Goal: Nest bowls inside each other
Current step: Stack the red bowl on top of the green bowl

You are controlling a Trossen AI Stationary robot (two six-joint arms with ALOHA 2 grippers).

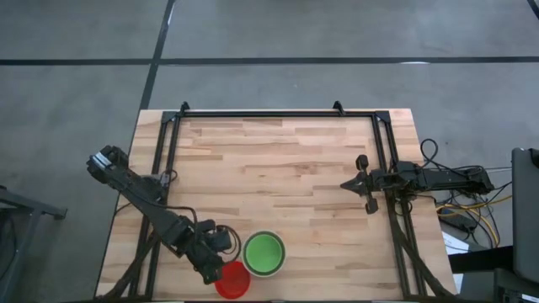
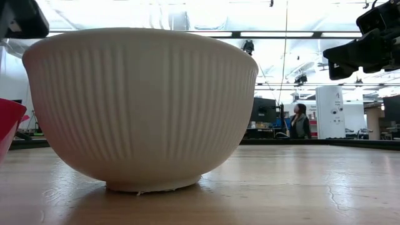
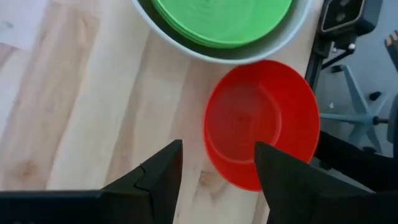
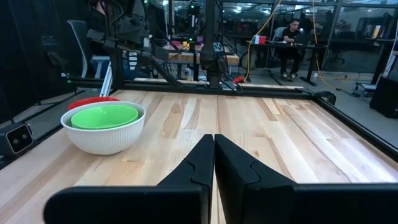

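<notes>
A white bowl [image 1: 274, 268] stands on the table near its front edge, with a green bowl [image 1: 264, 252] nested in it. In the low view the white bowl's ribbed wall [image 2: 140, 106] fills the left half. A red bowl [image 1: 234, 280] rests on its base just to the left of it, closer to the front edge. My left gripper [image 3: 217, 169] hovers open above the red bowl's [image 3: 261, 121] left rim, slanting down, touching nothing. My right gripper [image 4: 213, 152] is shut with nothing in it, and waits level at the table's right side [image 1: 349, 183].
A black frame [image 1: 278, 114] runs along the table's far, left and right sides. The table's front edge [image 1: 278, 297] lies right in front of the red bowl. Bare wood [image 1: 278, 168] spreads over the middle and far part. Beyond the table a person [image 2: 299, 122] sits in the room.
</notes>
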